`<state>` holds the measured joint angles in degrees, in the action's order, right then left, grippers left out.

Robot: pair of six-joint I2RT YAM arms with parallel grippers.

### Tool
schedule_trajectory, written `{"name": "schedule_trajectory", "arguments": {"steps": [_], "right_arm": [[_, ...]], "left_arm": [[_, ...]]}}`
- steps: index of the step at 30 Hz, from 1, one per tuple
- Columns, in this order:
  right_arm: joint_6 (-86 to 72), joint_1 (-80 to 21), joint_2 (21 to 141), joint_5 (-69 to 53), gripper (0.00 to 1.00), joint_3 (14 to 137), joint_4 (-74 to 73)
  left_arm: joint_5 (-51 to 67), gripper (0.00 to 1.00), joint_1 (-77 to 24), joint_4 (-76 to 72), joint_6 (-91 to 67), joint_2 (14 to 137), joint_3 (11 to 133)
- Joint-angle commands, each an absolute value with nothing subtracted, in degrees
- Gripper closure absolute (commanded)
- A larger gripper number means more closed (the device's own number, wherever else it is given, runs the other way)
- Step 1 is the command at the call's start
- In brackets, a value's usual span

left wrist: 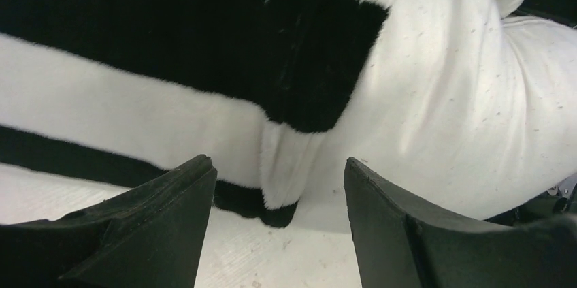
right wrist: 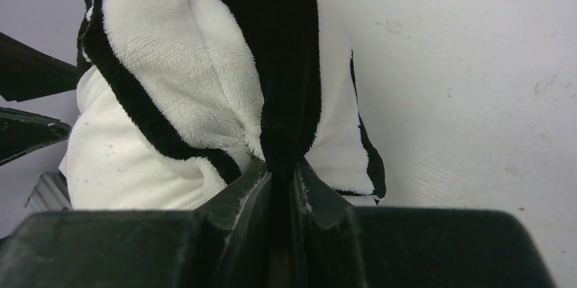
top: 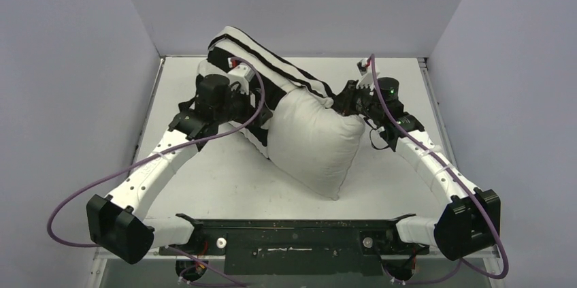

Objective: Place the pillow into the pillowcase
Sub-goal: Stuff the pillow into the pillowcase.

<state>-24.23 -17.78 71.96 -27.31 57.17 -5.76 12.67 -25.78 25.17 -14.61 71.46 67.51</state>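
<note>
At the bottom of the right wrist view, the right gripper [right wrist: 282, 178] clamps a black fold of the pillowcase [right wrist: 204, 77] between closed fingers. The left gripper [left wrist: 277, 169] has its fingers wide apart, holding nothing, the pillowcase hem just beyond them. Mid-frame in the top view, the pillow [top: 314, 144] sits half sheathed on the table [top: 224, 182].

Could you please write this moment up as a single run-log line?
pillow: partly inside pillowcase, near end exposed | right hand: shut on pillowcase edge | left hand: open beside pillowcase, holding nothing
</note>
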Motion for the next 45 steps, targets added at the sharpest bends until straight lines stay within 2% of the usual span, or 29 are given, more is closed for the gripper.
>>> {"name": "schedule_trajectory", "arguments": {"steps": [1,9,12,13,14,15,16,17,22,24,29,33,35,37,41,43,45], "right_arm": [[-23.35,-18.66,71.76,-30.94,0.96,57.81,-2.87],[-23.68,-18.49,70.66,-30.51,0.95,56.03,-2.22],[-23.91,-18.43,70.64,-30.65,0.95,55.56,-1.77],[-23.98,-18.47,70.60,-30.74,0.95,55.42,-1.58],[-24.18,-18.53,70.58,-30.76,0.95,55.22,-1.42],[-24.40,-18.48,70.50,-30.70,0.95,54.89,-1.07],[-25.23,-18.46,70.42,-30.48,0.95,54.42,-0.52],[-26.02,-18.47,70.40,-30.22,0.95,53.82,0.39],[-32.43,-18.62,70.87,-27.06,0.97,49.75,6.78],[-35.16,-18.61,71.03,-25.07,0.97,48.39,8.58],[-40.01,-18.87,70.11,-19.24,0.98,44.20,13.31],[-40.64,-18.97,70.15,-15.28,0.97,42.38,15.35],[-38.23,-18.91,70.73,-14.61,0.89,43.58,13.20],[-33.98,-18.57,70.88,-13.54,0.72,47.46,5.50],[-27.22,-18.12,67.13,-10.94,0.31,54.42,-7.36],[-24.99,-17.39,65.08,-10.96,0.21,56.78,-11.95],[-23.45,-16.76,63.15,-11.66,0.19,58.26,-14.89]], "left_arm": [[8.73,0.34,-27.85,7.45,-14.20,72.35,67.41],[6.03,0.33,-32.98,0.79,-8.37,78.57,67.94],[3.50,0.36,-34.72,0.79,-5.67,81.13,69.87],[2.51,0.43,-35.33,0.79,-4.88,81.85,70.58],[1.16,0.53,-36.05,0.88,-4.12,82.48,71.51],[0.53,0.71,-36.99,1.96,-3.37,83.05,72.70],[-1.81,0.85,-38.29,3.45,-2.70,83.44,74.42],[-4.14,0.91,-40.59,5.07,-1.90,83.45,76.07],[-15.03,0.91,-57.16,7.80,0.95,82.32,83.29],[-15.68,0.98,-61.38,6.87,-1.65,82.76,82.71],[-10.26,1.00,-62.62,-0.66,-8.29,85.05,71.86],[-7.54,1.00,-61.34,-3.57,-8.79,84.77,70.06],[-6.08,1.00,-57.88,-4.03,-10.18,84.47,70.45],[-2.61,0.98,-52.94,-3.59,-12.08,84.74,71.88],[-0.67,0.71,-47.04,0.72,-12.12,85.77,77.56],[-1.77,0.63,-46.45,5.75,-11.41,85.54,81.34],[-2.66,0.59,-45.92,9.67,-11.39,84.72,83.86]]}}
